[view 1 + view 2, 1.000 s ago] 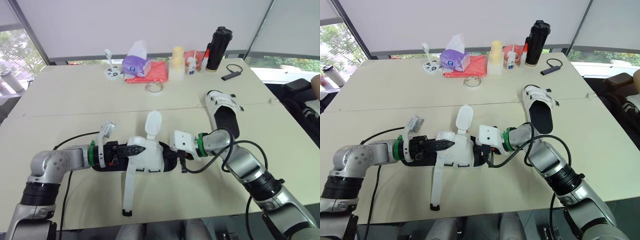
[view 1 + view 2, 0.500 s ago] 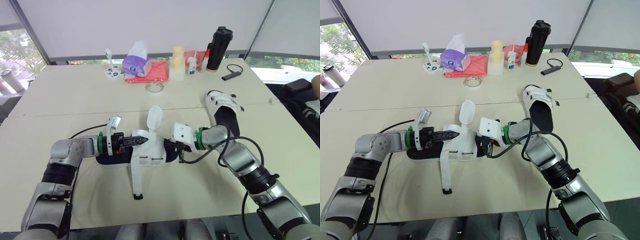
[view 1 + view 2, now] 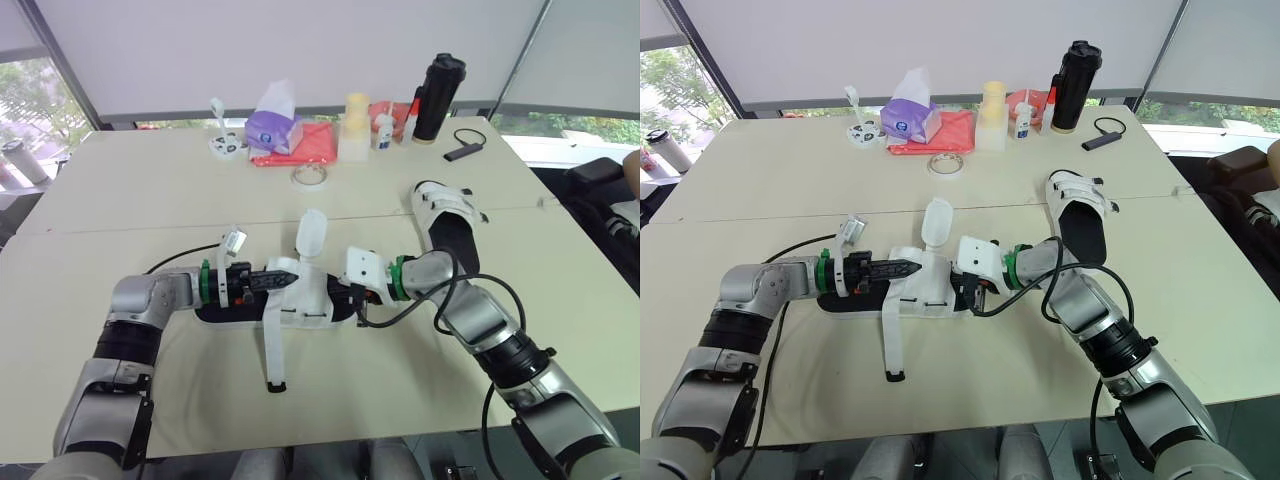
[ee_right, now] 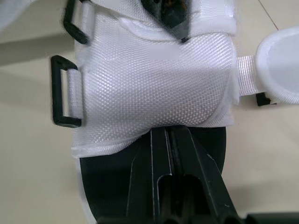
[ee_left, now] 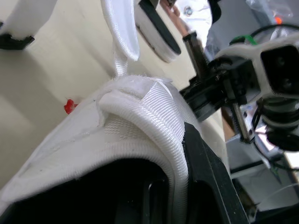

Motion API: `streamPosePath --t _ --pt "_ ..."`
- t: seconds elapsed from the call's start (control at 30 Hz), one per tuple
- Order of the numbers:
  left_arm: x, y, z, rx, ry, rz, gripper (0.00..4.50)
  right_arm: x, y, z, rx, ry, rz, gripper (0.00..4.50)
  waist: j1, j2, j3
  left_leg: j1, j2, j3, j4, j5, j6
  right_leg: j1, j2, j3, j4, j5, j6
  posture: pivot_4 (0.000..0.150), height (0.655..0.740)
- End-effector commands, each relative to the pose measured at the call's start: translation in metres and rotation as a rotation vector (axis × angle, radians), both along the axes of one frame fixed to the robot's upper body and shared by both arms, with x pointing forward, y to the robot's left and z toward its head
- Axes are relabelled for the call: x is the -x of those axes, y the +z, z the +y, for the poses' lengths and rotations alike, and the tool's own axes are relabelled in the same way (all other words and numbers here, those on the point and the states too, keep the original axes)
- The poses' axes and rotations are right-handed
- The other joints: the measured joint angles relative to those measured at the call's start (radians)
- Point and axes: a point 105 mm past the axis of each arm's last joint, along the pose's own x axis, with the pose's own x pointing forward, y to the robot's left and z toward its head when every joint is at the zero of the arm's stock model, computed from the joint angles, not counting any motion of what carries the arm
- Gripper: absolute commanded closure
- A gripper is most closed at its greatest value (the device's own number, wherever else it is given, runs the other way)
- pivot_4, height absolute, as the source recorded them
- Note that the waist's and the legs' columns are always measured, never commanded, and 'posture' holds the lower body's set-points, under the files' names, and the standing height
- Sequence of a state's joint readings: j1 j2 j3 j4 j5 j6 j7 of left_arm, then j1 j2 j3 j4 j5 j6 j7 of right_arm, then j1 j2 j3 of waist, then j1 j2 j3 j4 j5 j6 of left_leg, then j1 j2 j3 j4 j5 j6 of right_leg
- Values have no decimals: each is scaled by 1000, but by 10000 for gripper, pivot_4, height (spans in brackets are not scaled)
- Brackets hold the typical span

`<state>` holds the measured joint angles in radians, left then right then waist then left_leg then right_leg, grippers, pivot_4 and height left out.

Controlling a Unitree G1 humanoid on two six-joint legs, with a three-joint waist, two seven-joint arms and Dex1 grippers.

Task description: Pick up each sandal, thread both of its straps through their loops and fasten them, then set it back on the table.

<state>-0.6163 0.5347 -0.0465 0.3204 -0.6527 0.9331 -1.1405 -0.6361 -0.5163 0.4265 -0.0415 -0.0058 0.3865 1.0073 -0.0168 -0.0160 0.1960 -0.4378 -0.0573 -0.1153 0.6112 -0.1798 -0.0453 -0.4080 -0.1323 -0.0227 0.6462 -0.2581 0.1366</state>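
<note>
- Left gripper (image 3: 268, 281): reaches in low from the left, fingers drawn together to one point. They look nipped on the left rim of the white upper, likely to pin that end.
- Sandal (image 3: 300, 300): lies flat on the table (image 3: 120, 200), near the front edge, between the two grippers. Black sole down, white upper on top.
- Long strap (image 3: 271, 345): trails loose across the table toward the near edge, not through any loop.
- Second strap (image 3: 310, 233): stands up off the far side of the upper, also unfastened.
- Black loops (image 4: 63, 91): sit along one edge of the upper, both unthreaded. Judged: threading has not started on this sandal.
- Right gripper (image 3: 360, 305): comes in from the opposite end. Its fingers are pressed together, tips meeting the hem of the upper over the black footbed. I cannot tell whether webbing is caught between them. Likely bracing against the left arm's pull.
- Other sandal (image 3: 446, 222): well apart, farther back on the right, its straps lying across it. Fastening not readable.
</note>
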Motion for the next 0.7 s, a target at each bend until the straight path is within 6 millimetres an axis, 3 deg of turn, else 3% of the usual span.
streamPosePath --t 0.03,0.13,0.27,0.5,0.7 --pt "7 -7 -1 -39 -30 17 40774 3 10 9 -22 45 -42 45000 1 0 0 0 0 0 0 0 0 0 0 0 0 0 0 1500 7400" --pt "7 -9 3 -55 -14 17 29790 3 7 8 -14 46 -35 45000 -1 0 0 0 0 0 0 0 0 0 0 0 0 0 0 1500 7400" --pt "6 -10 14 -60 18 2 10081 2 5 8 -8 46 -31 45000 -1 0 0 0 0 0 0 0 0 0 0 0 1 0 0 1500 7400" --pt "5 4 33 -26 66 -17 10081 0 -1 6 16 43 -30 45000 -7 0 0 3 1 0 -1 0 0 1 1 0 1 0 0 1500 7400" --pt "20 26 60 -14 88 -46 10081 3 -18 -3 91 47 -13 45000 -6 0 0 3 1 0 -1 0 0 1 1 0 1 0 0 1500 7400"
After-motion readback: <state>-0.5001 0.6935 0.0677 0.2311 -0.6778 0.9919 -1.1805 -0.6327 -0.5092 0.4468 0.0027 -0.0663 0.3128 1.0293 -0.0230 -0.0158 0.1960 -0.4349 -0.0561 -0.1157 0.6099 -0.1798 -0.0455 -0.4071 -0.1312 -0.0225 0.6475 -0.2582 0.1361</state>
